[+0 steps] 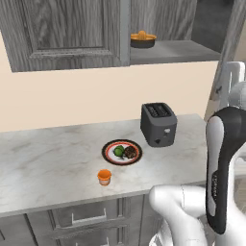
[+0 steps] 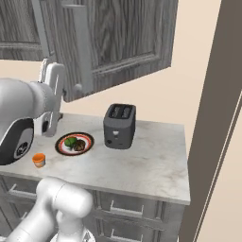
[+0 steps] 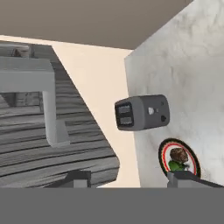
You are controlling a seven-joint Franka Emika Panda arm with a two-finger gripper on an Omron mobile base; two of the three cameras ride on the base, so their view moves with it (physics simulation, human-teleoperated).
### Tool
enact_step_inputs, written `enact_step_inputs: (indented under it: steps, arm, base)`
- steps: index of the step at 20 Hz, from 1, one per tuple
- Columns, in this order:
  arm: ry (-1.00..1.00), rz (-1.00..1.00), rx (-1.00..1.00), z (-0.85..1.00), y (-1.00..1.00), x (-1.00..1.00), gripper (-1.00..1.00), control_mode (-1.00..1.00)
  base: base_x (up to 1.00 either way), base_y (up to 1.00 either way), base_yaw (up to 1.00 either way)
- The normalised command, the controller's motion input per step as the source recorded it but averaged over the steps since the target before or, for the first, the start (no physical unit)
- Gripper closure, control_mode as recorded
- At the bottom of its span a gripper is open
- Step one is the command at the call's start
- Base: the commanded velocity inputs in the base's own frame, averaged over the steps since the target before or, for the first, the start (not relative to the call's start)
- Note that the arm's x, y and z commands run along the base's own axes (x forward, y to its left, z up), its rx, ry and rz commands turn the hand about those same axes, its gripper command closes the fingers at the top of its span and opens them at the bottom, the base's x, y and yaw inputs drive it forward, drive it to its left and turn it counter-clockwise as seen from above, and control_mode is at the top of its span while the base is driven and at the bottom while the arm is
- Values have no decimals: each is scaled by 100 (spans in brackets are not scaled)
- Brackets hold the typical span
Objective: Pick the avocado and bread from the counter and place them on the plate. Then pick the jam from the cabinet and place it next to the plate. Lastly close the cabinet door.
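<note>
two fingers spread, door corner between them

two dark fingertips (image 3: 78, 177) stand wide apart, so the gripper (image 3: 131, 177) is spread, and in the hand view the lower corner of the cabinet door (image 3: 52, 144) sits between them; contact, cannot tell. the door's grey handle (image 3: 48, 100) is at eleven o'clock of the gripper. out on the counter (image 1: 48, 158) the plate (image 1: 106, 153) carries the avocado (image 1: 118, 152) with the bread (image 1: 129, 153) touching at its three o'clock. the jam (image 1: 104, 176) stands upright just off the plate at seven o'clock. the toaster (image 1: 158, 124) sits at one o'clock of the plate. up in the cabinet (image 1: 173, 50), a dark bowl (image 1: 142, 40) rests on the shelf.
</note>
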Motion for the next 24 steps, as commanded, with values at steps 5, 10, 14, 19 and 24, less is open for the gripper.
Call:
enact_step_inputs:
  steps: [5, 10, 14, 19, 24]
  arm:
    - [55, 4, 5, -41, -18, 100, -100, -100]
    - [51, 3, 12, -23, -32, 100, -100, -100]
    - [48, 2, 11, -34, -43, 100, -100, -100]
    - [25, 3, 3, -85, -38, 100, -100, -100]
    - [10, 6, 0, -91, -7, 100, -100, -100]
  base:
    - [0, 0, 0]
    - [0, 0, 0]
    - [0, 0, 0]
    - [0, 0, 0]
    - [0, 0, 0]
